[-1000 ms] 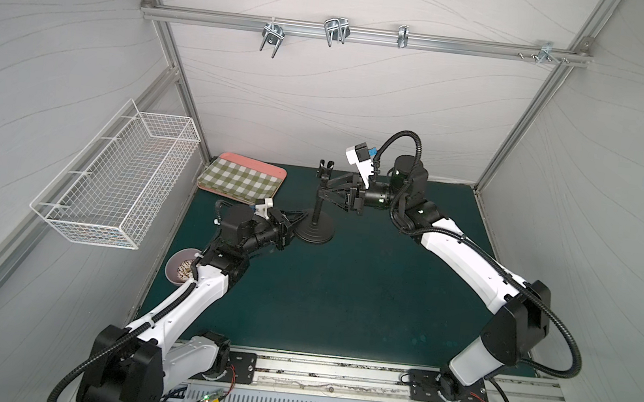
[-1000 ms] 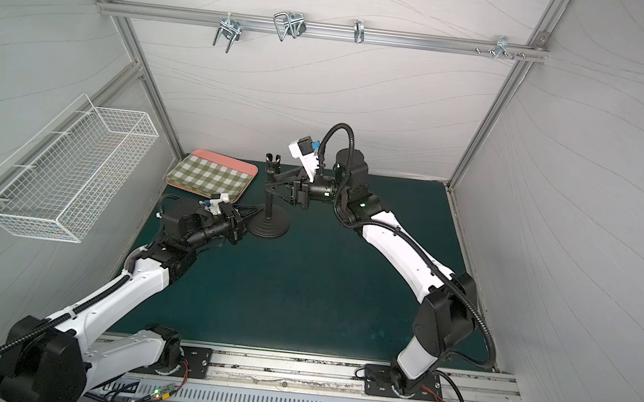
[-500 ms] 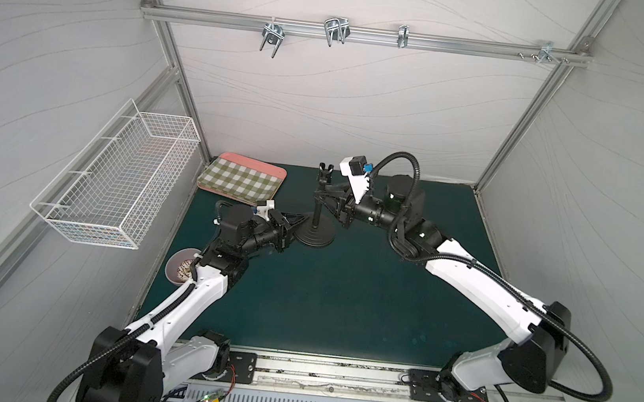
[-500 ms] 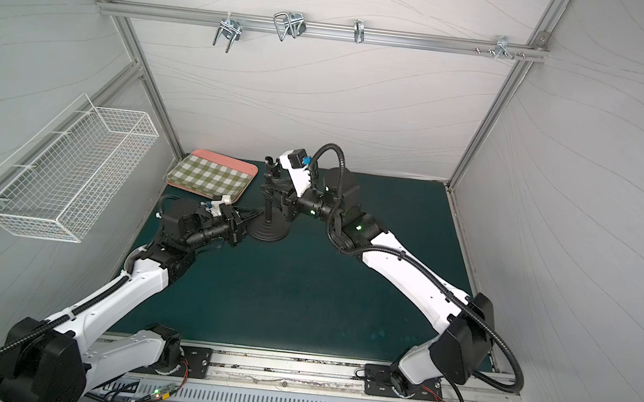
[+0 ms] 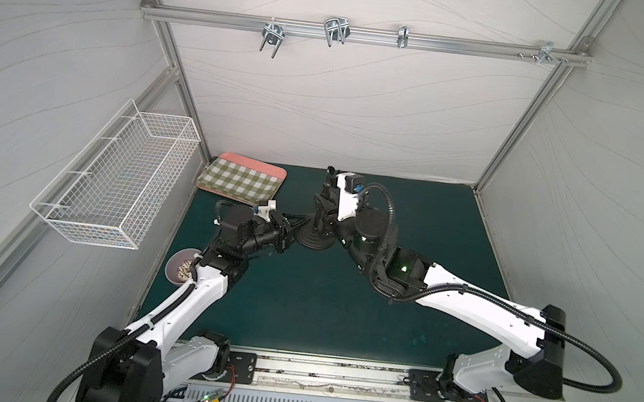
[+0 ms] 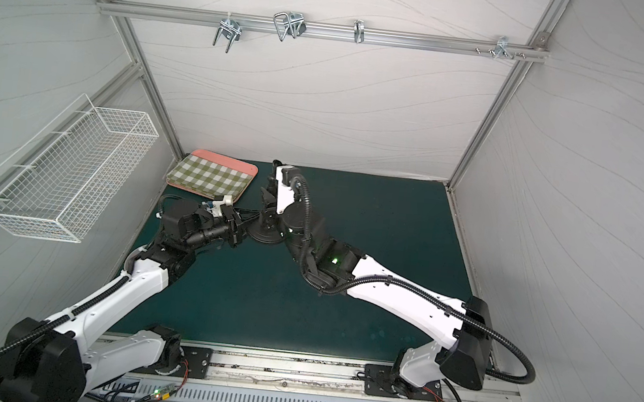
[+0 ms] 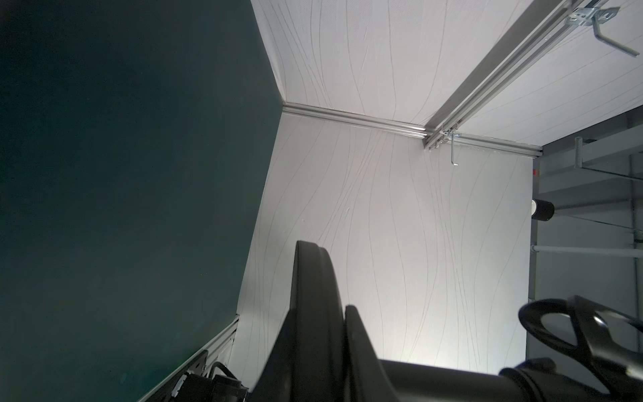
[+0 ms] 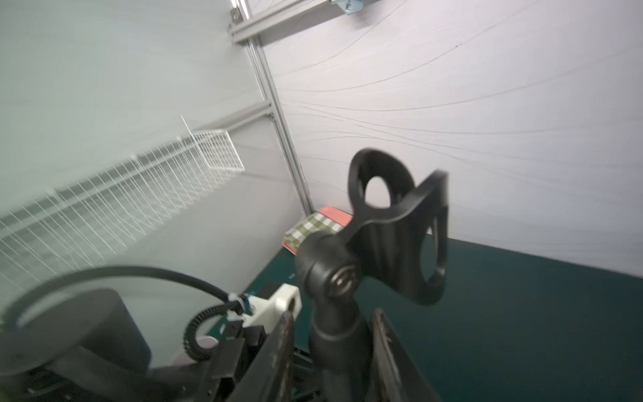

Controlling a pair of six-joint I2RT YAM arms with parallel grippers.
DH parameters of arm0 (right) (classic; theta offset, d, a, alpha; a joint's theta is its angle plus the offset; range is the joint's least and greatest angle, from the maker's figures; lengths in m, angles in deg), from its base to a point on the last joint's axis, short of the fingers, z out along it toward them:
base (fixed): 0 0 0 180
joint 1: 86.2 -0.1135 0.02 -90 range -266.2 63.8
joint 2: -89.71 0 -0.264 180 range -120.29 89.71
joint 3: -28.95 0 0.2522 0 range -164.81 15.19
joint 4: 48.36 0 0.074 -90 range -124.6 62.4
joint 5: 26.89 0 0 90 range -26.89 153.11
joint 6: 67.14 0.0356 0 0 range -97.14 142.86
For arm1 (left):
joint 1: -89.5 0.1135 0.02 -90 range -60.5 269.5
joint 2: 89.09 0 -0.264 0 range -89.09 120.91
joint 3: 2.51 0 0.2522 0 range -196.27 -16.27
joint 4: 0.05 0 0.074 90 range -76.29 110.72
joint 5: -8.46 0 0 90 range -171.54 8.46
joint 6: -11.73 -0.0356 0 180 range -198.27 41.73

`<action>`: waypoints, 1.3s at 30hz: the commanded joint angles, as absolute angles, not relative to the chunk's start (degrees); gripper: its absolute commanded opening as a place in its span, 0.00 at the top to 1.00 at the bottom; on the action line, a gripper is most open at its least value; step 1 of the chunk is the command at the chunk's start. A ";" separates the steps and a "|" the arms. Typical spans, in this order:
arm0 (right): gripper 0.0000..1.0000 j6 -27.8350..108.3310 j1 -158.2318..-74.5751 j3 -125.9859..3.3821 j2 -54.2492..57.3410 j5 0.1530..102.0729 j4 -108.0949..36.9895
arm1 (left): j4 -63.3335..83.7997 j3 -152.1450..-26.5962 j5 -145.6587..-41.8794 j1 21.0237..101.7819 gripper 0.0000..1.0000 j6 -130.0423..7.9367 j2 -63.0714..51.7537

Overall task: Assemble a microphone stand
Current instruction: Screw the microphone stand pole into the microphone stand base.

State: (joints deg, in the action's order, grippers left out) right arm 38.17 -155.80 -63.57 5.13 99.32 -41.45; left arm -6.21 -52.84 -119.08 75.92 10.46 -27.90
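Alignment decides the coming move. The small all-black plastic microphone stand [image 5: 314, 236] is upright at the far middle of the dark green mat [image 5: 340, 315]. Its thin rod [image 8: 335, 351] runs up between the jaws of the right gripper [image 8: 333, 313], with its long axis crossing their closing line. In the right wrist view a sliver of gap shows on each side of the rod, so those jaws are released around it, not pinching.

The left gripper [image 5: 298, 224] reaches in low from the left and is clenched on the rim of the round, domed disc base [image 6: 264, 236]. I cannot tell whether the base sits flat on the mat.

The U-shaped clip [image 8: 396, 257] on top is smooth and moulded, pierced with oval holes, and sits on a knuckle with a metal screw.

By my judgement the rod is already in the base. The right jaws need only close and twist about the upright axis while the left braces the base. A green-checked tray with pink rim [image 5: 242, 179] lies farther left.
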 commanded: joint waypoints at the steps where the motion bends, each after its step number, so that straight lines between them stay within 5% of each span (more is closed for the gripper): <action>1: 0.39 36.11 -158.59 -65.23 3.47 102.93 -39.15 | -13.16 -55.55 -117.42 76.32 1.00 13.02 -28.51; 3: 0.19 33.93 -158.53 -63.94 4.88 100.80 -39.22 | -13.26 -55.68 -117.53 76.32 1.00 13.08 -28.36; 6: 0.11 29.10 -157.49 -58.56 9.58 94.47 -41.93 | -13.36 -55.82 -117.66 76.32 1.00 13.07 -28.35; 16: 0.18 30.60 -129.92 -54.05 14.32 30.43 -39.93 | -13.53 -55.68 -118.10 76.49 1.00 13.26 -28.55; 19: 0.26 31.92 -125.93 -55.54 11.32 20.43 -44.23 | -13.36 -55.72 -118.10 76.49 1.00 13.30 -28.62; 24: 0.40 33.23 -124.82 -60.40 6.20 13.77 -45.94 | -12.40 -55.99 -118.02 76.49 1.00 12.80 -29.28; 39: 0.47 38.24 -125.04 -67.60 -1.42 11.52 -52.71 | -11.97 -55.84 -117.75 76.58 1.00 12.75 -29.92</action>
State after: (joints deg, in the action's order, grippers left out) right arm 37.76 -125.05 -65.69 -0.20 13.55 -50.76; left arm -6.08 -52.87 -117.05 76.35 11.37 -27.90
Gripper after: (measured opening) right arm 0.533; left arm 0.191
